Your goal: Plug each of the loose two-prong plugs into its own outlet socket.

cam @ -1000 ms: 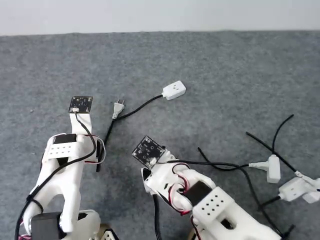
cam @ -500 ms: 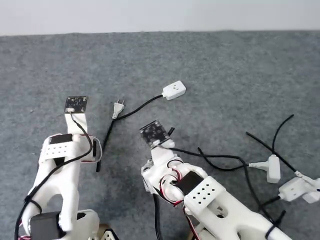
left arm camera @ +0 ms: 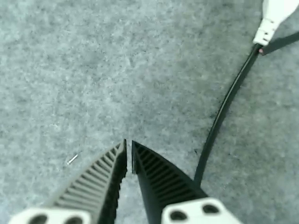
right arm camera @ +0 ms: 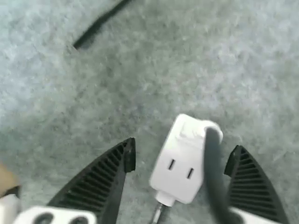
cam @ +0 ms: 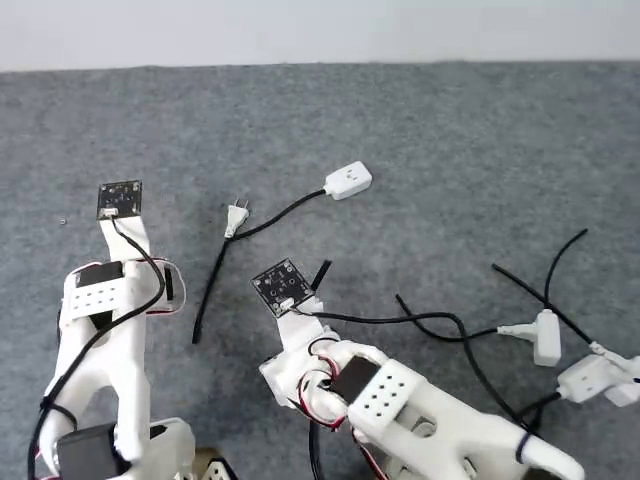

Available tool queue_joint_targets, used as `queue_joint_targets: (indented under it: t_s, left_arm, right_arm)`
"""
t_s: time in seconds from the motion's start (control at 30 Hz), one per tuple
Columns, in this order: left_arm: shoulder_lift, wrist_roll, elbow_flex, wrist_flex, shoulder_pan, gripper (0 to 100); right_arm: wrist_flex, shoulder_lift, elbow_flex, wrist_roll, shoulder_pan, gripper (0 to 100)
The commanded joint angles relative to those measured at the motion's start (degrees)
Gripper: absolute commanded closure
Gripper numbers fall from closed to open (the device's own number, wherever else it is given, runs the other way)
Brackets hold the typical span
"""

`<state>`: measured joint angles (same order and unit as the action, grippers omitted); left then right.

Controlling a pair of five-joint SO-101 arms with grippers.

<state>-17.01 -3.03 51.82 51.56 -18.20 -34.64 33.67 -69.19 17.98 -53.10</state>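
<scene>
High view - left arm [cam: 110, 300] is at the left of the grey carpet [cam: 450, 130], right arm [cam: 400, 400] at bottom centre. A plug [cam: 237, 215] lies between the arms, beyond both, prongs pointing away. A black cord [cam: 210, 285] runs from it back toward the arms. The far socket [cam: 348, 180] sits on the carpet past the plug, on the right arm's side, with a cord [cam: 285, 212] running back toward the plug. At the right edge are a white plug [cam: 547, 337] and a white block [cam: 590, 378] among tangled black cords, near each other.

Left wrist view - left gripper [left arm camera: 129, 144] hangs over bare carpet, fingers [left arm camera: 105, 170] almost together with only a sliver between the tips, nothing in them. The plug [left arm camera: 275, 11] is at the frame corner, well apart from the tips, and its cord [left arm camera: 224, 109] passes beside one finger.

Right wrist view - right gripper [right arm camera: 183, 145] has its fingers [right arm camera: 107, 172] wide apart. A socket [right arm camera: 180, 163] lies between them, slots up, touching neither finger. A black cable [right arm camera: 210, 158] crosses one side of it.
</scene>
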Motion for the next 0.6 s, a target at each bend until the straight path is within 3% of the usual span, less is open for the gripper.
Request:
queue_joint_targets:
  t_s: [0.0, 0.2, 0.27, 0.4, 0.47, 0.57]
  left_arm:
    - [0.0, -0.62, -2.42, 0.35, -0.26, 99]
    - [0.0, -0.62, -2.33, 0.44, -0.26, 99]
    - [0.0, -0.62, -2.33, 0.44, -0.26, 99]
    - [0.0, -0.62, -2.33, 0.44, -0.26, 99]
    - [0.0, -0.62, -2.33, 0.44, -0.26, 99]
    - [0.0, -0.62, -2.33, 0.44, -0.26, 99]
  right_arm:
    - [0.75, -5.05, 6.42, 0.44, 2.33, 69.3]
    - [-1.89, -13.58, 11.87, -2.55, 3.3, 70.1]
    - [-2.86, -15.25, 13.1, -4.31, 3.12, 76.3]
    - [-3.03, -16.66, 14.59, -9.23, 3.3, 99.8]
    - [-3.21, -16.66, 14.42, -11.69, 3.47, 96.2]
    - [-3.47, -16.22, 14.42, -11.96, 3.91, 99.1]
